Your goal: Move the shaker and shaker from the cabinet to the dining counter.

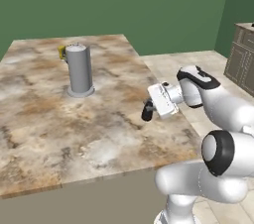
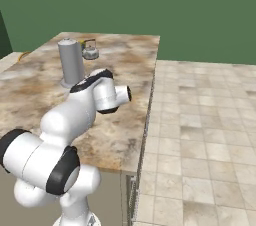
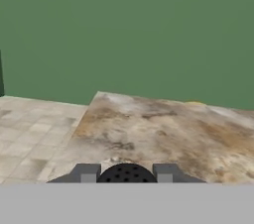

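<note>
The small black bottle-shaped shaker [image 1: 147, 111] sits clamped between the nearly closed fingers of the white arm's gripper [image 1: 149, 110], held above the near right part of the brown-and-beige marbled dining counter [image 1: 44, 134], well apart from the tall grey metal cylinder [image 1: 79, 70].

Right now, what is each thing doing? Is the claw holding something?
claw: shut on a shaker, held above the dining counter near its right edge.
shaker: gripped between the claw's fingers, perforated top showing in the hand view.
dining counter: marbled top, with things standing at its far end.
grey metal cylinder: standing upright on the dining counter.
small kettle: sitting on the counter behind the cylinder.
</note>
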Controlling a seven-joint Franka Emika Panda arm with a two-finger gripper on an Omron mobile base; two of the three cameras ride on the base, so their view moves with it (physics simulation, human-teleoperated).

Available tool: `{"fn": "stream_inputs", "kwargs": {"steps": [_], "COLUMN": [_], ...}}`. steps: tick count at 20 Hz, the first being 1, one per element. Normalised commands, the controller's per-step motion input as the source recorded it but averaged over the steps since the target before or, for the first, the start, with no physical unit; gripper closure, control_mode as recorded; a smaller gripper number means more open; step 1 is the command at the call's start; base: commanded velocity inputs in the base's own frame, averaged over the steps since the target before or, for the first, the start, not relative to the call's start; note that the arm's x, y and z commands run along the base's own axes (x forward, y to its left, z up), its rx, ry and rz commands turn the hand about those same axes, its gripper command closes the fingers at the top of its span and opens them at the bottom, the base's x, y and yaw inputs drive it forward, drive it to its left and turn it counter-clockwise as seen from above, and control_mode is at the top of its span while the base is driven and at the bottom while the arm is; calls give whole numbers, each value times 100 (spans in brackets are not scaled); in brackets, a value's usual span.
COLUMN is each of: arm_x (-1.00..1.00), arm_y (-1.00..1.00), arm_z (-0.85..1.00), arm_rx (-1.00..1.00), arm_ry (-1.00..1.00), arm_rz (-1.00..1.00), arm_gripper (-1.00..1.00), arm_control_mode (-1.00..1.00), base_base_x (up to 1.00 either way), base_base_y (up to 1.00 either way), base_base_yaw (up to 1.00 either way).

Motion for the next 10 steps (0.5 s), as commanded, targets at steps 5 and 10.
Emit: {"fn": "stream_inputs", "kwargs": {"steps": [5,10], "arm_x": [-3,-4], "arm_y": [0,0], "arm_z": [-31,-36], "arm_rx": [0,0], "arm_ry": [0,0], "arm_rz": [-10,-9], "arm_gripper": [100,100], "arm_control_mode": [-100,-100], "base_base_x": [0,0], "base_base_y": [0,0], "base_base_yaw": [0,0]}}
